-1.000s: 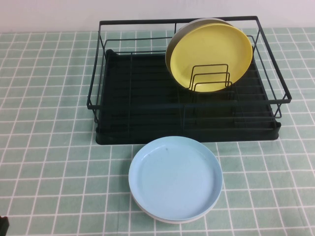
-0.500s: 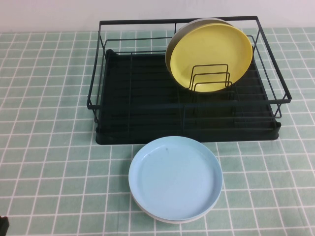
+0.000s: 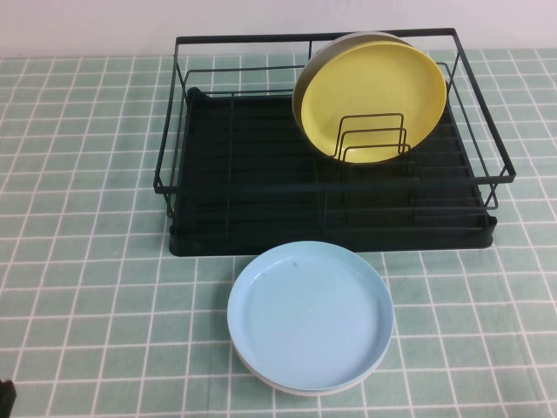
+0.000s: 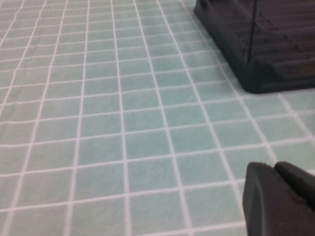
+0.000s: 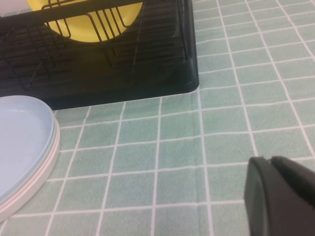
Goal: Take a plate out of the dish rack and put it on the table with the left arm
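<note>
The yellow plate point(image 3: 376, 97) stands on edge in a wire holder at the back right of the black dish rack point(image 3: 261, 200). A grey plate point(image 3: 315, 63) leans right behind it. The yellow plate also shows in the right wrist view point(image 5: 88, 22). My left gripper point(image 4: 274, 169) is shut and empty, low over the green tiled table point(image 4: 123, 123), to the near left of the rack's corner point(image 4: 266, 73). Only a dark bit of the left arm point(image 3: 5, 397) shows in the high view. My right gripper point(image 5: 269, 162) is shut and empty, low over the table near the rack's front right corner point(image 5: 182, 73).
A light blue plate point(image 3: 309, 313) lies on a paler plate on the table just in front of the rack, also seen in the right wrist view point(image 5: 19, 142). A white wall runs behind the rack. Bare tiles lie to the left and right of the plates.
</note>
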You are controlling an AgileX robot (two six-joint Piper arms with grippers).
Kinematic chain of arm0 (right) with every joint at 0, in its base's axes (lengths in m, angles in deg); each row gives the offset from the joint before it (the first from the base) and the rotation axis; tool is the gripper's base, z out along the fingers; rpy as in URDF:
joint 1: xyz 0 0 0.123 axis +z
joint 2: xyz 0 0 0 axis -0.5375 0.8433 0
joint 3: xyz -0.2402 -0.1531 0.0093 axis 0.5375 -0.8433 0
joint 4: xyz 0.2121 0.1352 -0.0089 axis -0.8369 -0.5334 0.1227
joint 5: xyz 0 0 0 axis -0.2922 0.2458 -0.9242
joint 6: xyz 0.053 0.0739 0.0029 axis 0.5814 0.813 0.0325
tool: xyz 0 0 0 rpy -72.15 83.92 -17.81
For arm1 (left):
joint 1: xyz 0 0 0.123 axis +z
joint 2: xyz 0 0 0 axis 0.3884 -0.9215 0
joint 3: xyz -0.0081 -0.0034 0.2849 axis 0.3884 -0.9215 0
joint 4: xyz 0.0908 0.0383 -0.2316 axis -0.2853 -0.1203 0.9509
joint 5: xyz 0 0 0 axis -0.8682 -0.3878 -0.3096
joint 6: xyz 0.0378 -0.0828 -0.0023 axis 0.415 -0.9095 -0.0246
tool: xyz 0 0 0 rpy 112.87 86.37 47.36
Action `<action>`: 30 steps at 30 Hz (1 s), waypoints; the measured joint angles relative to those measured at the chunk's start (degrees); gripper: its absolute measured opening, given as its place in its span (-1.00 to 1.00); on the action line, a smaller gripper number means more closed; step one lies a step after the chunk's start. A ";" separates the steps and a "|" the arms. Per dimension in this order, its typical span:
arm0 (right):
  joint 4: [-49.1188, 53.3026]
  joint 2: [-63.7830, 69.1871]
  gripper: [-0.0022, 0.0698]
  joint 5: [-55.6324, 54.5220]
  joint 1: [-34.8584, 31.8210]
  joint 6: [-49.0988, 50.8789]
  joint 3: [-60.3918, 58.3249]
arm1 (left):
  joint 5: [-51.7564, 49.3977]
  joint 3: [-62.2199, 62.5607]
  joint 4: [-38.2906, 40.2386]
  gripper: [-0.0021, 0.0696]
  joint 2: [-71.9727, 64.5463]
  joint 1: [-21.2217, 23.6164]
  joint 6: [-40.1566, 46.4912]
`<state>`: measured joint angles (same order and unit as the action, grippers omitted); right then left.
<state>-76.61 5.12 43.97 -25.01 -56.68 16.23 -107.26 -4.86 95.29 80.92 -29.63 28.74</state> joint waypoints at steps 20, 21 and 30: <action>0.00 0.00 -0.99 0.00 0.00 0.00 0.00 | 24.49 0.31 37.95 -0.95 0.00 0.00 -17.60; 0.00 0.00 -0.99 0.00 0.00 0.00 0.00 | 19.73 1.54 35.52 -0.95 0.00 -0.11 -16.98; 0.00 0.00 -0.99 0.00 0.00 0.00 0.00 | -22.65 33.76 14.39 -0.95 -20.98 -0.71 -1.47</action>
<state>-76.61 5.12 43.97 -25.01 -56.68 16.23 -129.91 28.90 109.68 59.94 -30.34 27.27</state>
